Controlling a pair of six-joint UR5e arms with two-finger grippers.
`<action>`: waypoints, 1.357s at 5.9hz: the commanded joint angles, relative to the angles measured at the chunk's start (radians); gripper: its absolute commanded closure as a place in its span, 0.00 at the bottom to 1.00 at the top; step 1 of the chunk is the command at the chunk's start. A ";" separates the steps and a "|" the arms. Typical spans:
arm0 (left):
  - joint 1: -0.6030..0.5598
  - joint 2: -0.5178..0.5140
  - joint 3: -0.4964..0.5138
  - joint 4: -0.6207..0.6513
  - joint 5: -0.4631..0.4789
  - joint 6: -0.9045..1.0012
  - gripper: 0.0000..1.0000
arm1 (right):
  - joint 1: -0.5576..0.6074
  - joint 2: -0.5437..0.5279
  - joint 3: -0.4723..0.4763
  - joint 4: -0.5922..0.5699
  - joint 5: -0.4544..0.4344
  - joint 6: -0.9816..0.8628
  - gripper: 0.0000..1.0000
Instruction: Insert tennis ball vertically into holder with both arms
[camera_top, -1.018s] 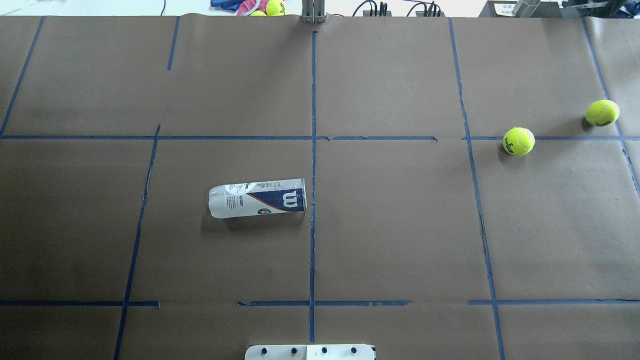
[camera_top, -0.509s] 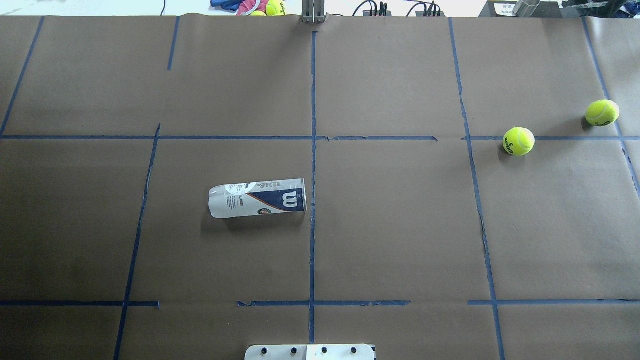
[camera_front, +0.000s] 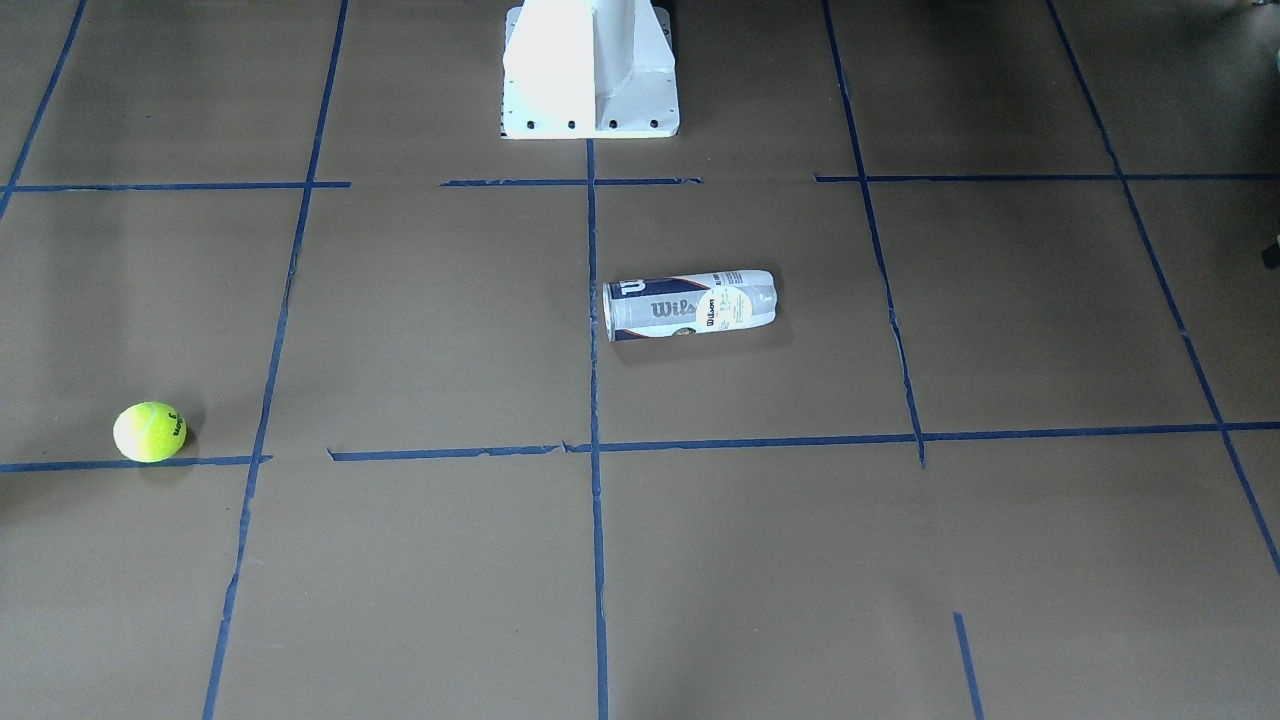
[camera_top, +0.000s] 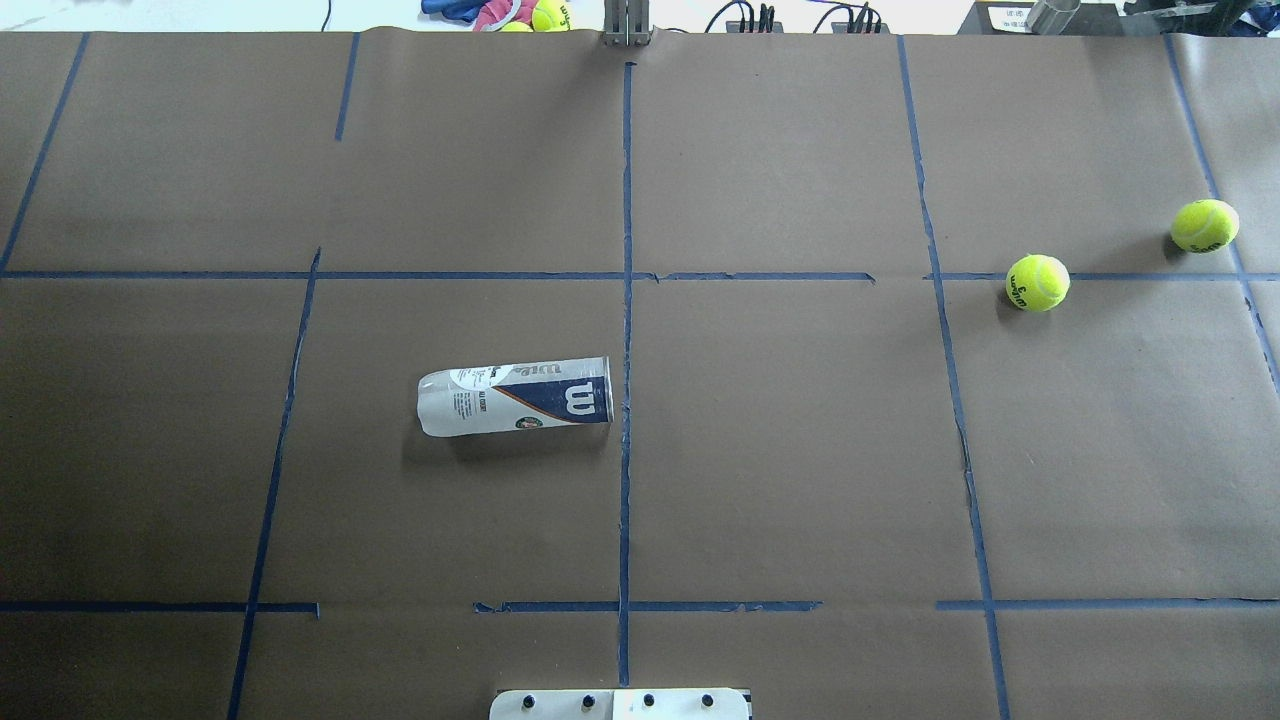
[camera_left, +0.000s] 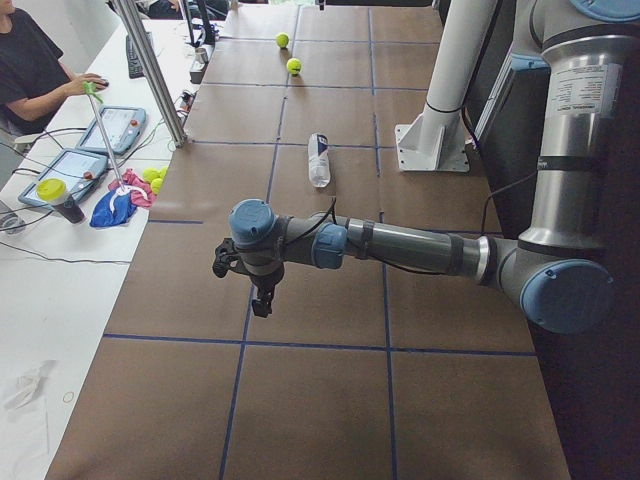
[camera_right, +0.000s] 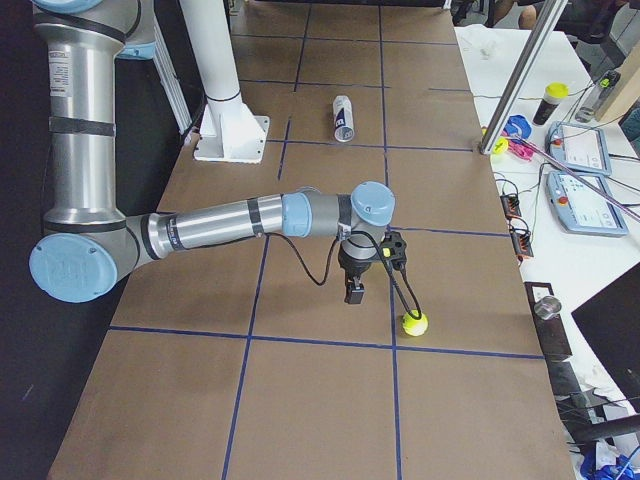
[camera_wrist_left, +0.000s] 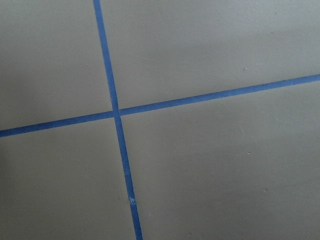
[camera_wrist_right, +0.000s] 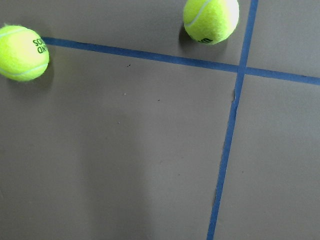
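The holder (camera_top: 515, 396), a clear can with a navy Wilson label, lies on its side left of the table's middle line; it also shows in the front view (camera_front: 690, 304). Two tennis balls (camera_top: 1037, 282) (camera_top: 1204, 225) rest at the far right, apart from each other. The right wrist view shows both balls (camera_wrist_right: 23, 53) (camera_wrist_right: 211, 20) below it. My right gripper (camera_right: 354, 292) hangs over the table beside one ball (camera_right: 415, 324). My left gripper (camera_left: 262, 300) hangs over bare table, far from the can (camera_left: 318, 160). I cannot tell if either gripper is open or shut.
The white pedestal base (camera_front: 590, 70) stands at the robot's side of the table. Spare balls and a cloth (camera_top: 520, 14) lie past the far edge. A metal post (camera_left: 150, 70) and an operator (camera_left: 30, 70) with tablets are on that far side.
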 joint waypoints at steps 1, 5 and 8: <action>0.032 -0.063 -0.020 -0.002 0.001 0.001 0.00 | -0.001 0.002 0.004 0.001 0.006 0.000 0.00; 0.349 -0.192 -0.208 -0.080 0.020 -0.072 0.00 | -0.004 0.006 0.003 0.001 0.021 -0.003 0.00; 0.674 -0.461 -0.213 -0.068 0.091 -0.083 0.00 | -0.002 0.015 -0.004 0.001 0.021 -0.002 0.00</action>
